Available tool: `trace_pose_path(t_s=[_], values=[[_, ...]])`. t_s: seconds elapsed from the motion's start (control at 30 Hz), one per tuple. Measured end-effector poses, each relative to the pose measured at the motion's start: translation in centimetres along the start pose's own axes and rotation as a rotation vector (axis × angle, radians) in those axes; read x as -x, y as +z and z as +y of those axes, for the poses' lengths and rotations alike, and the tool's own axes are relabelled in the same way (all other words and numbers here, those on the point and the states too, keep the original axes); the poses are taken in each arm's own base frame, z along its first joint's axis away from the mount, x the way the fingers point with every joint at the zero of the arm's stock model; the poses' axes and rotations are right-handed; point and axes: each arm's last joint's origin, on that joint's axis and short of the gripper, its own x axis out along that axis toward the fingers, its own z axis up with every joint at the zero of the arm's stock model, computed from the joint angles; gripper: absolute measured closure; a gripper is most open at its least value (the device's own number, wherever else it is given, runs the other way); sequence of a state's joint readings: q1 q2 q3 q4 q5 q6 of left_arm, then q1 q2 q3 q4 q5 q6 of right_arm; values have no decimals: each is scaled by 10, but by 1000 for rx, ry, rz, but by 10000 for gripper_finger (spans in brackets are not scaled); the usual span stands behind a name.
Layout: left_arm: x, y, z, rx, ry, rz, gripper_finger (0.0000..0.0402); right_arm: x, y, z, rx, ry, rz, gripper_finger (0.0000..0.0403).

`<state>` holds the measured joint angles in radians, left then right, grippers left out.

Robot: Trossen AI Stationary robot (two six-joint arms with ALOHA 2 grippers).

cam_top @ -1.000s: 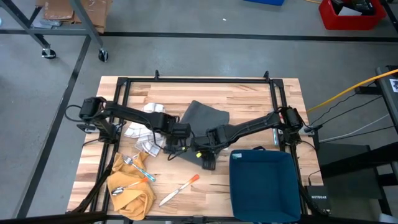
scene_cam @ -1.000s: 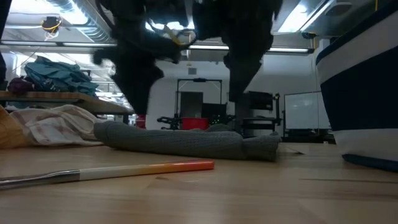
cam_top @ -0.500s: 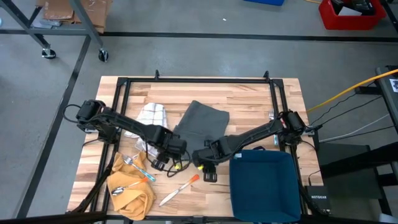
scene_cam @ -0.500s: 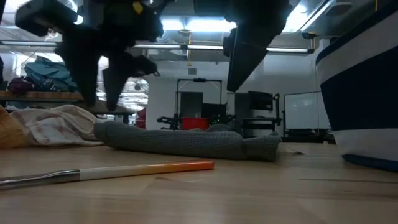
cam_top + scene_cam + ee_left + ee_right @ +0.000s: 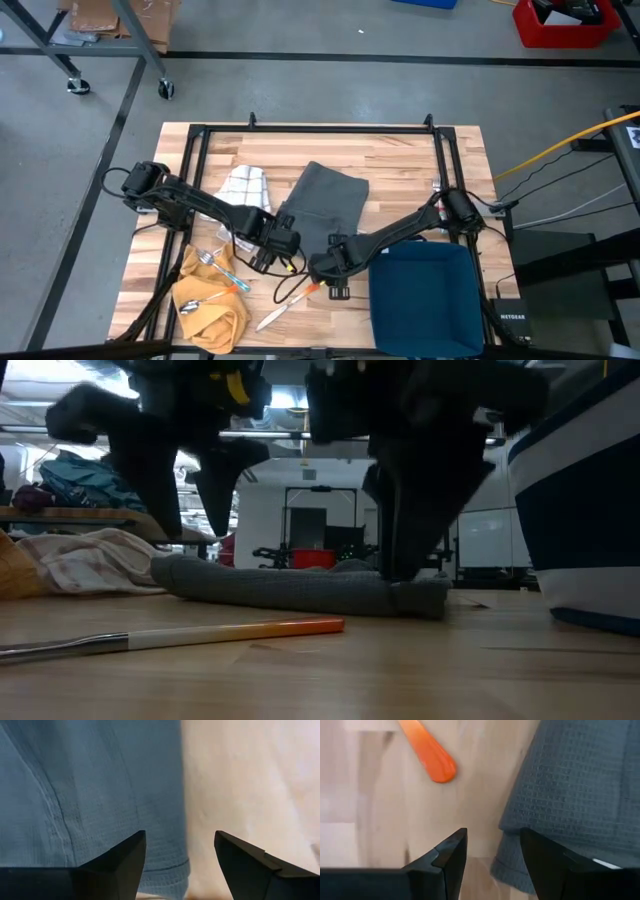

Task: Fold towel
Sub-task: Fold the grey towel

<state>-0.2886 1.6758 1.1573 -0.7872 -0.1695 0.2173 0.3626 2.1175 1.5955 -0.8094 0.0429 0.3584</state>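
The grey towel (image 5: 322, 203) lies folded flat on the wooden table, a low roll in the low view (image 5: 300, 588). My left gripper (image 5: 272, 250) hangs open above the towel's near left corner (image 5: 175, 870), its fingers clear of the cloth in the low view (image 5: 190, 530). My right gripper (image 5: 322, 268) is open and points down at the towel's near right corner (image 5: 512, 870), one finger over the cloth and one over bare wood. In the low view its fingers (image 5: 405, 570) reach down to the level of the towel's right end. My right gripper stands with its open fingers on either side of the edge at the towel's near right corner (image 5: 507, 837), coming from above. Whether a finger touches the cloth I cannot tell.
A dark blue bin (image 5: 425, 295) stands at the near right, close to my right arm. An orange-handled knife (image 5: 290, 303) lies just nearer than the towel. A yellow cloth with cutlery (image 5: 210, 300) is at the near left, and a checked white cloth (image 5: 243, 185) lies left of the towel.
My left gripper has gone from over the towel toward the table's near edge and a little left, rolled, and opened wider. My right gripper has moved toward the near edge and sunk to the towel's right end. The towel has kept still.
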Motion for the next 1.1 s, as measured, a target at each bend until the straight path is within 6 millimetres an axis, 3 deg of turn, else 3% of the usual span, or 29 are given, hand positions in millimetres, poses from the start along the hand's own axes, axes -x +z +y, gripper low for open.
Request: trace_pose_path(t_s=[0.3, 0.6, 0.77, 1.0, 1.1], values=[[-33, -22, -9, -5, 41, 23, 173, -23, -1, -2, 1, -65, 26, 214], [-51, -34, -14, 5, 87, -6, 184, -27, -1, -2, 0, -86, 20, 220], [-51, -35, -14, 4, 80, -5, 237, -28, 0, -2, -2, -83, 13, 271], [-50, -34, -21, 15, 63, -3, 351, -28, 1, -3, -37, -93, 5, 388], [-49, -33, -27, 26, 64, -7, 391, -28, 1, -2, -47, -71, 13, 386]])
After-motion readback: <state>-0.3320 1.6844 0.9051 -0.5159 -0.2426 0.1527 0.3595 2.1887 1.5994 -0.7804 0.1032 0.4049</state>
